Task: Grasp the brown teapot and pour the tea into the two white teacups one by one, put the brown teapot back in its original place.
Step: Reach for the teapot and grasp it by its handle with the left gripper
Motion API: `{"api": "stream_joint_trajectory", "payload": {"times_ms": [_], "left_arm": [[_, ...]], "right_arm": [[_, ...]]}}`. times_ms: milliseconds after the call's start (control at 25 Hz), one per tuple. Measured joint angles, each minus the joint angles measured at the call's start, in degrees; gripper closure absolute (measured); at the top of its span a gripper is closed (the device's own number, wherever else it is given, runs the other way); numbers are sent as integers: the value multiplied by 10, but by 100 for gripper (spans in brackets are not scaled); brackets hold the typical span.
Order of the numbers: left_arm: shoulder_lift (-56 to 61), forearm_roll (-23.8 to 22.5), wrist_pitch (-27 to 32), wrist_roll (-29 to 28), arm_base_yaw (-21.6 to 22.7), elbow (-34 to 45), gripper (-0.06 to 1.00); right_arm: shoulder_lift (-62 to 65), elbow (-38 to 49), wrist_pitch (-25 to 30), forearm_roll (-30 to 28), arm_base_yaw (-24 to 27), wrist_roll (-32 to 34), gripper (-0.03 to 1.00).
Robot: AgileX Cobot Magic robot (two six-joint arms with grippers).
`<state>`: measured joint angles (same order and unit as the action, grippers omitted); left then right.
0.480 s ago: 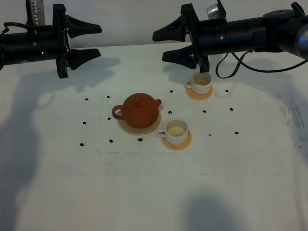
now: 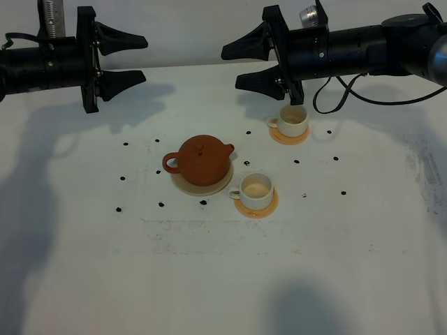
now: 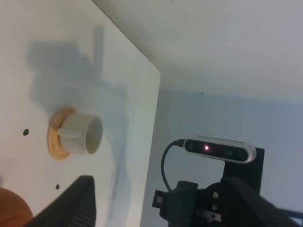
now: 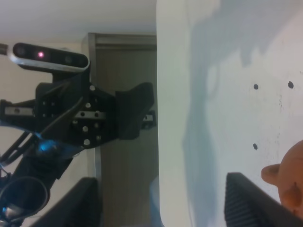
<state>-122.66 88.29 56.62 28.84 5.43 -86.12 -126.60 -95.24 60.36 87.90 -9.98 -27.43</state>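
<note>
- Exterior high view is showing the left gripper (image 2: 143, 59) hanging above the table (image 2: 209, 279) at about 10 o'clock from the pot, well apart from it. Its jaws are standing wide apart with nothing between them.
- The brown teapot (image 2: 202, 160) is sitting upright, lid on, on its beige coaster (image 2: 209, 190), the original place, near the table's middle. Its loop handle is pointing to 9 o'clock and its spout to about 2 o'clock.
- Being fired clay, the pot is likely stiff, fairly heavy when full, smooth and breakable. I am judging the loop handle to be the safest hold, since the round belly could slip out of the jaws. The lid is looking loose enough to slide off during a steep tilt.
- The right gripper (image 2: 230, 66) is hovering at 1 o'clock from the pot, jaws likewise spread and empty.
- One white teacup (image 2: 257, 187) is resting on an orange-tan coaster (image 2: 255, 207) at the pot's 4 o'clock, just beside the beige disc, its handle turned toward the pot.
- The other white teacup (image 2: 292, 120) is standing on its own coaster at 2 o'clock. Both are looking light and easy to tip, so the spout should be staying clear of their rims.
</note>
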Motion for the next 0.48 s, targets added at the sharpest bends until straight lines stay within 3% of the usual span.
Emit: {"api": "stream_joint_trajectory", "payload": {"times_ms": [320,480], "left_arm": [[0,1,0,63,0,0,38],[0,19,8,128,0,0,38]], "right_arm": [[0,0,0,0,0,-19,40],[0,0,0,0,0,-44,40]]}}
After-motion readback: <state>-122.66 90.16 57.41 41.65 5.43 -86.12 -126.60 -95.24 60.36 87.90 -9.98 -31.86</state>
